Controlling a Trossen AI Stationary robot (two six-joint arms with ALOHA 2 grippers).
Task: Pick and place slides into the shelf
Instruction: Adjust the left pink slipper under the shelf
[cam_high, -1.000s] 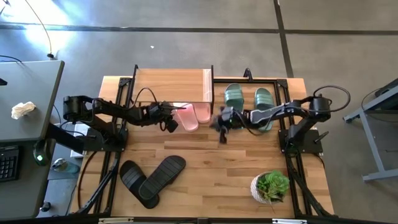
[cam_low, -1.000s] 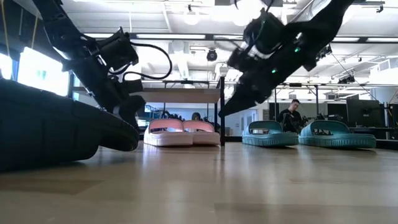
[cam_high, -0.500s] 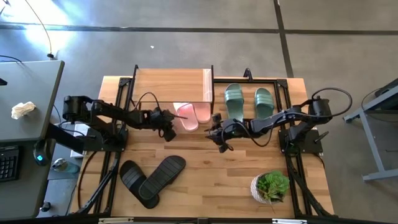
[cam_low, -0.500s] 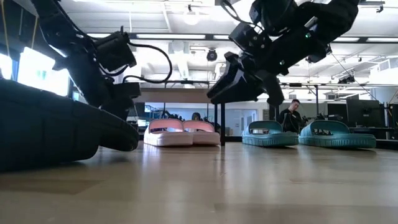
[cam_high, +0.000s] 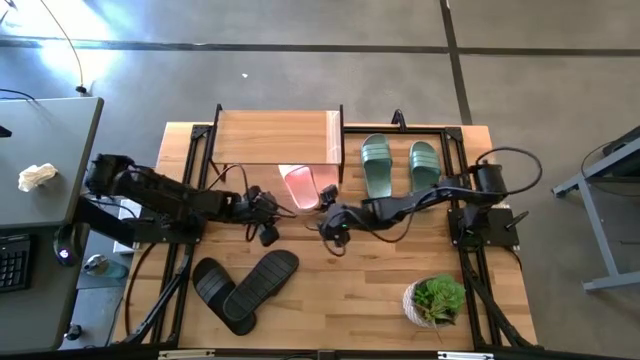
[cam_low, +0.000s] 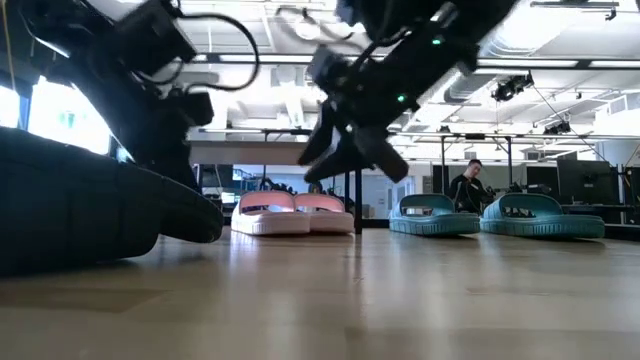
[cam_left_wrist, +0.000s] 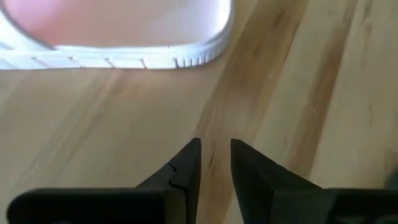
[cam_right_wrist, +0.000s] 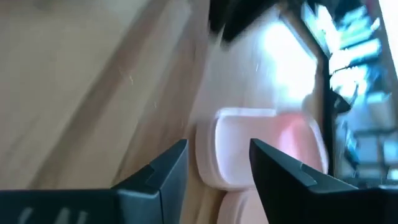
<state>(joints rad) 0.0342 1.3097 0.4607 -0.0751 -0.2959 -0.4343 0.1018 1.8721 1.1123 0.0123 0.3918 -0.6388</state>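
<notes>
1. The pink slides sit half under the shelf; green slides rest right of it, black slides on the near worktop.
2. Left hand: fingers nearly together, empty.
3. Right hand: fingers apart, empty.
4. Likely next: grasp a pink slide.

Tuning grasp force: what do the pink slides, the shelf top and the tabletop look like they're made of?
Pink slides: probably soft moulded foam or rubber, matte, with a thick one-piece sole ribbed along its edge. Shelf: light wood plank, smooth finish with faint grain, on a thin black frame, likely metal. Table: wood planks with visible seams and grain, slight sheen.
</notes>
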